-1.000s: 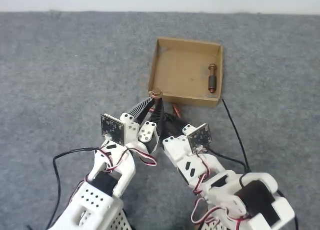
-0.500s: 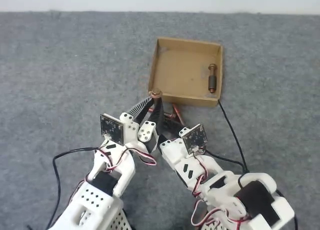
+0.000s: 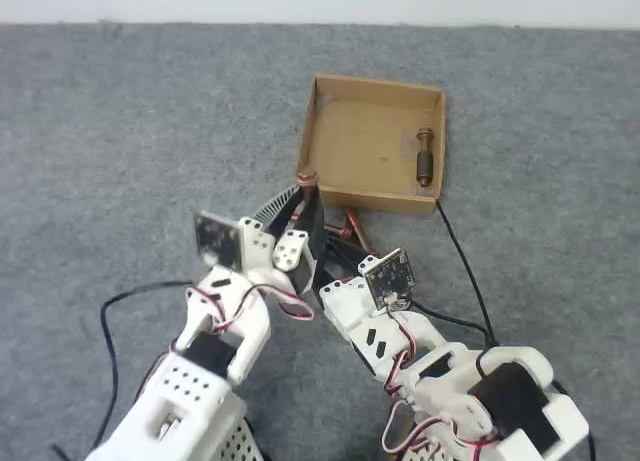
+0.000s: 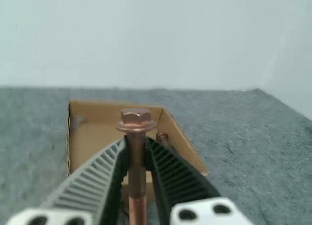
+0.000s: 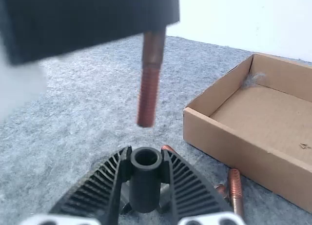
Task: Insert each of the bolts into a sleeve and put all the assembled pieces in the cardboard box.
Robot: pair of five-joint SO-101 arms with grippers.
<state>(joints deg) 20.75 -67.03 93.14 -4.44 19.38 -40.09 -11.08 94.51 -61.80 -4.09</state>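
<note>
My left gripper (image 4: 135, 143) is shut on a copper bolt (image 4: 134, 152), held upright with its hex head (image 3: 306, 179) up, just in front of the cardboard box (image 3: 365, 141). My right gripper (image 5: 146, 159) is shut on a black sleeve (image 5: 146, 178) with its bore facing up. The bolt's threaded end (image 5: 147, 100) hangs a short way above that bore, about in line with it. One assembled bolt and sleeve (image 3: 424, 158) lies in the box by its right wall. In the high view both grippers (image 3: 303, 209) meet at the box's near left corner.
Loose copper bolts (image 3: 352, 224) lie on the grey carpet in front of the box, beside my right gripper; one of these bolts (image 5: 235, 190) lies close to the box wall (image 5: 234, 137). Black cables (image 3: 465, 266) trail on the right.
My left arm has shifted slightly with the bolt. My right arm moved left under it at first and has since held still.
</note>
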